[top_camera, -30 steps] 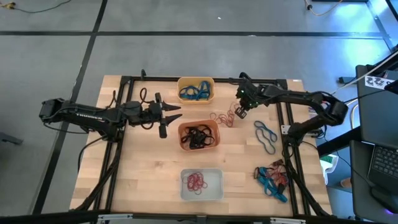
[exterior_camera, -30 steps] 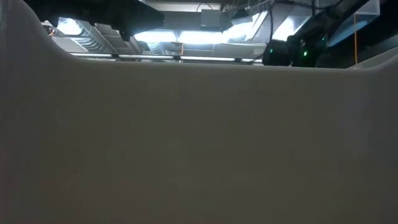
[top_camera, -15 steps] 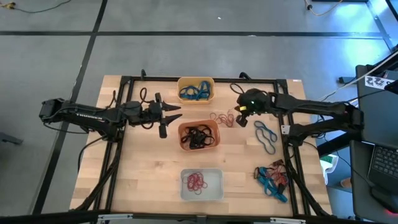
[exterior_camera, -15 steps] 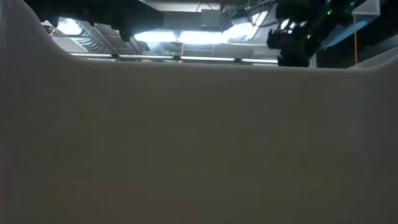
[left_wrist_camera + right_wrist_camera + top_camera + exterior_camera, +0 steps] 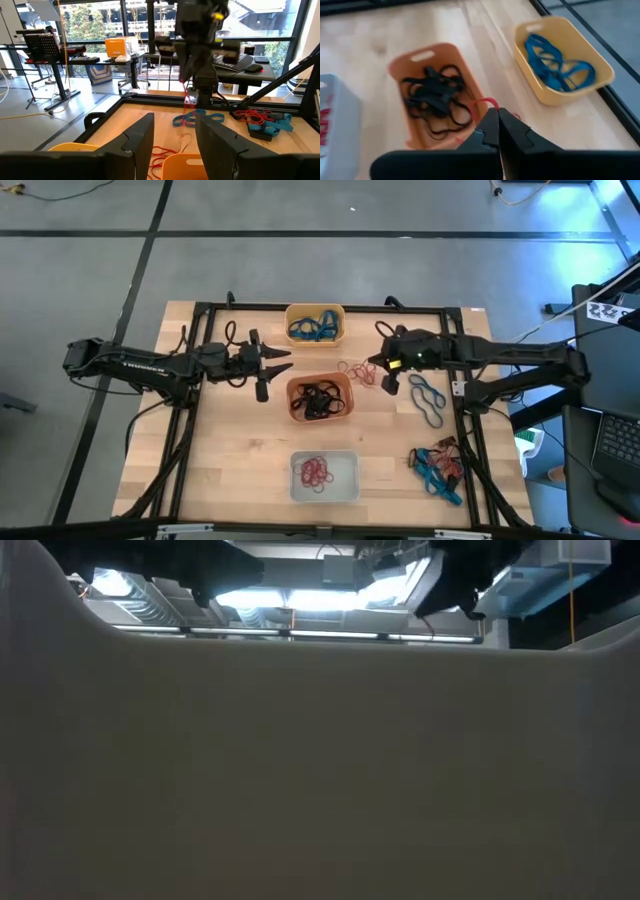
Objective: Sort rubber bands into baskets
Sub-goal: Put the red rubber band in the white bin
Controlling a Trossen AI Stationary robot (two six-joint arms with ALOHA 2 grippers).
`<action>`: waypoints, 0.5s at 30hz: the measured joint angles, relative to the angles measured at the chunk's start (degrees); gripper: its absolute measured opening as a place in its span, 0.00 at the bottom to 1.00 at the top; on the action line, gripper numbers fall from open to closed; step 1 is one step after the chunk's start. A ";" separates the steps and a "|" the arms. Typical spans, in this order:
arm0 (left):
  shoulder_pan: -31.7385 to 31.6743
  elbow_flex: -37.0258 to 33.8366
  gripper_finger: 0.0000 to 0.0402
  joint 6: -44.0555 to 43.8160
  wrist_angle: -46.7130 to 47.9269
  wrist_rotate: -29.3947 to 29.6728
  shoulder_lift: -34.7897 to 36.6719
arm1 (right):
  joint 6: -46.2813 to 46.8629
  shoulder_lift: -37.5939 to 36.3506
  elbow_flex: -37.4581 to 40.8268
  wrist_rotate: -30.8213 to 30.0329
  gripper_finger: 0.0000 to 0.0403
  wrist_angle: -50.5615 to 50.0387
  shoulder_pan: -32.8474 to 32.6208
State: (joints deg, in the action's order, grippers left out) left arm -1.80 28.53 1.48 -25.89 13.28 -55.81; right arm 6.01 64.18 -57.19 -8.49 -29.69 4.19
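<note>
since the earlier frame your right arm has swung from the upper rim of the table toward centre frame, so the right gripper (image 5: 384, 371) now hangs over the loose red-pink rubber bands (image 5: 357, 370) just right of the red-orange plastic tub (image 5: 320, 399); the left arm has not shifted.

progress, high view: the yellow-orange rectangular tub (image 5: 315, 324) at upper centre already holds blue-teal loops (image 5: 311, 327), the red-orange tub holds black loops (image 5: 318, 401), and the pale whitish-green tub (image 5: 325, 477) at lower centre holds red-pink loops (image 5: 316, 471). still unsorted on the light wooden table (image 5: 230, 450): the red-pink cluster under the right gripper, two blue-teal loops (image 5: 427, 399) at centre right, and a mixed tangle of bands (image 5: 436, 465) at lower right. you are judged past the midpoint, with red-pink and blue-teal bands each left in two places.

grip state: the right gripper is clenched; the right wrist view shows a thin red-pink band (image 5: 486, 103) at its closed fingertips (image 5: 496, 122), apparently pinched. the left gripper (image 5: 271, 367) waits released at centre left, beside the red-orange tub, holding nothing.

views compared: only the high view shows all three tubs and the leftovers. both wrist views show the band at the tips. the left wrist view shows the right arm from across the table. the low view is almost wholly blocked by a pale wall close to the lens.
</note>
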 joint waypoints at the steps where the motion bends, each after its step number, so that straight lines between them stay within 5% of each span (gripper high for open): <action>1: 0.00 0.00 0.35 0.00 -0.02 0.00 0.00 | -0.03 0.00 -0.57 0.00 0.00 -0.02 -0.77; 15: -0.02 0.00 0.35 -0.02 -0.04 0.00 0.00 | 1.25 1.58 -2.36 3.41 0.00 7.42 -12.36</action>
State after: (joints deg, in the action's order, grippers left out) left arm -1.82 28.53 1.45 -25.93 13.28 -55.81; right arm 7.27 65.76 -59.55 -5.08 -22.27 -8.17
